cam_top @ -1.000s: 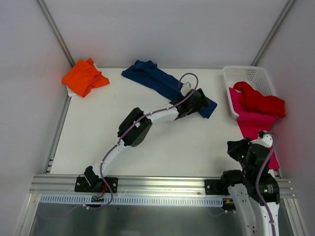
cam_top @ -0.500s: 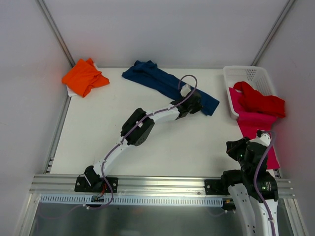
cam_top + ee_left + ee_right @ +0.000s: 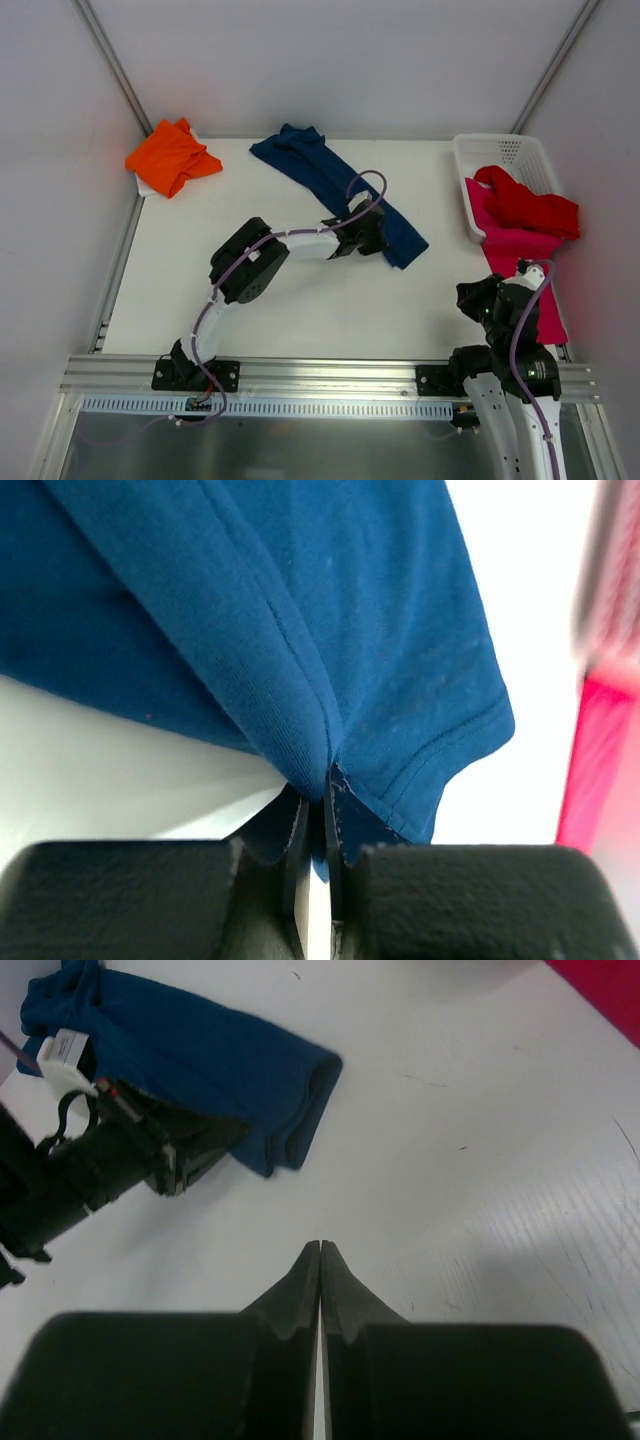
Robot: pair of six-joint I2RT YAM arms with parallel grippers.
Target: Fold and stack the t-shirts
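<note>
A navy blue t-shirt (image 3: 325, 178) lies in a long rumpled band across the table's middle. My left gripper (image 3: 373, 233) is shut on a fold of its hem (image 3: 325, 780) at the band's near right end. The wrist view shows navy cloth (image 3: 300, 600) pinched between the jaws. An orange t-shirt (image 3: 170, 157) sits bunched at the far left corner. A red t-shirt (image 3: 530, 205) lies on a magenta-pink one (image 3: 515, 250) that spills out of the basket. My right gripper (image 3: 320, 1248) is shut and empty, raised at the near right (image 3: 478, 300), pointing at the navy shirt (image 3: 200, 1055).
A white mesh basket (image 3: 480, 145) stands at the far right edge. A metal rail (image 3: 330, 372) runs along the near edge by the arm bases. Grey walls close in the table's sides and back. Bare white tabletop (image 3: 330, 300) lies between the arms.
My left gripper has shut on the navy shirt's near end and dragged it left and toward the front. The right arm has barely moved.
</note>
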